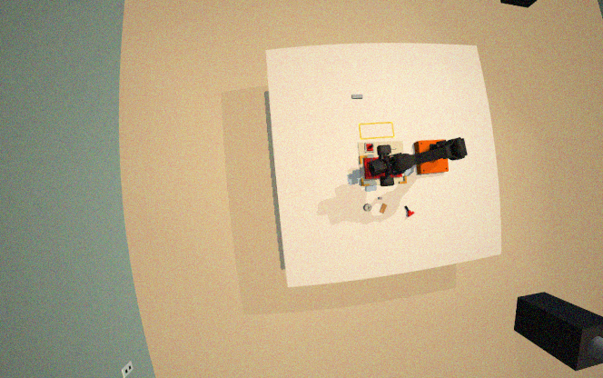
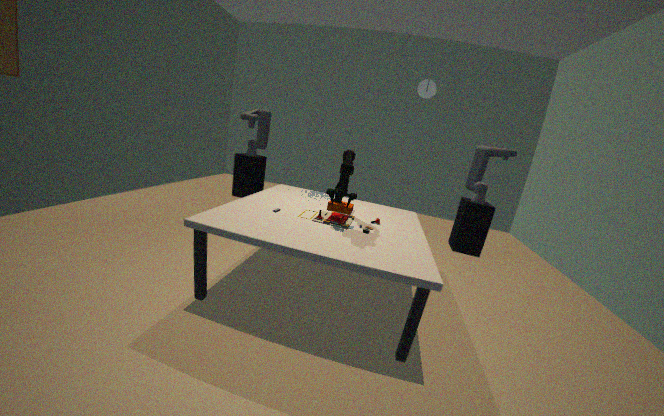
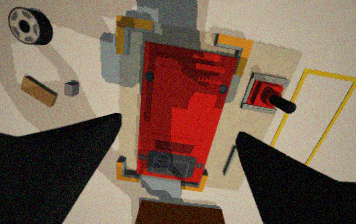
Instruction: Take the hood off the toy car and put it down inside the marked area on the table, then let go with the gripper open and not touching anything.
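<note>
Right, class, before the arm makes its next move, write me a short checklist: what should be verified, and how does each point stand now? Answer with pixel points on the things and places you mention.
1. Gripper [image 1: 386,165] [image 3: 180,128] open, nothing between its fingers: ok.
2. Red hood [image 3: 187,112] lying between the fingers' two sides in the wrist view: ok.
3. Fingertips low enough to grip the hood's edges: cannot tell.
4. Yellow-outlined marked area [image 1: 360,131] [image 3: 330,74] free of objects to receive the hood: ok.
5. Black lever [image 3: 283,103] out of the way of a carry to the marked area: not ok, it stands on that side, so lifting well above it seems wise.
</note>
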`<state>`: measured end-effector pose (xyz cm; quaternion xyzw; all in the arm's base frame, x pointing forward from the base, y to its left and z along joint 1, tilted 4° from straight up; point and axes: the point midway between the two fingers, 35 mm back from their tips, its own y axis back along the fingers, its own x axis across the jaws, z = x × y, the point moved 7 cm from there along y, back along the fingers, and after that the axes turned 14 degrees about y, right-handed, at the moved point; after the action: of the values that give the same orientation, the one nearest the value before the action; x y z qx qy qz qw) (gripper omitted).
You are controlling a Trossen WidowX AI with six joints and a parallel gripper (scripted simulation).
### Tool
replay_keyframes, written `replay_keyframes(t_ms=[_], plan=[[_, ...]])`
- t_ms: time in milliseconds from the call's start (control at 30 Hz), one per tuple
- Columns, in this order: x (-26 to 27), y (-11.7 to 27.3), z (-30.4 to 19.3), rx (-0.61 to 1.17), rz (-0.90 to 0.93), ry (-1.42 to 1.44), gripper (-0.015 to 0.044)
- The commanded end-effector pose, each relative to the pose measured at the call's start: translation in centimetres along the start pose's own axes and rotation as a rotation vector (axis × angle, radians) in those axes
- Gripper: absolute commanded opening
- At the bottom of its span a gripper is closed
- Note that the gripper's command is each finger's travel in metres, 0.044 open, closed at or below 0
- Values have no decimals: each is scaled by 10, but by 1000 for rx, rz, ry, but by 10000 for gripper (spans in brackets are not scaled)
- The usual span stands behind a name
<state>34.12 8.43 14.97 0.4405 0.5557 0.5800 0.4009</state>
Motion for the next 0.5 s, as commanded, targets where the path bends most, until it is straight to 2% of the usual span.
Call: replay_keyframes(t_ms=[0,467], plan=[[0,-4,0,7,-3,-5,440],[-1,-13,0,7,-3,-5,440]])
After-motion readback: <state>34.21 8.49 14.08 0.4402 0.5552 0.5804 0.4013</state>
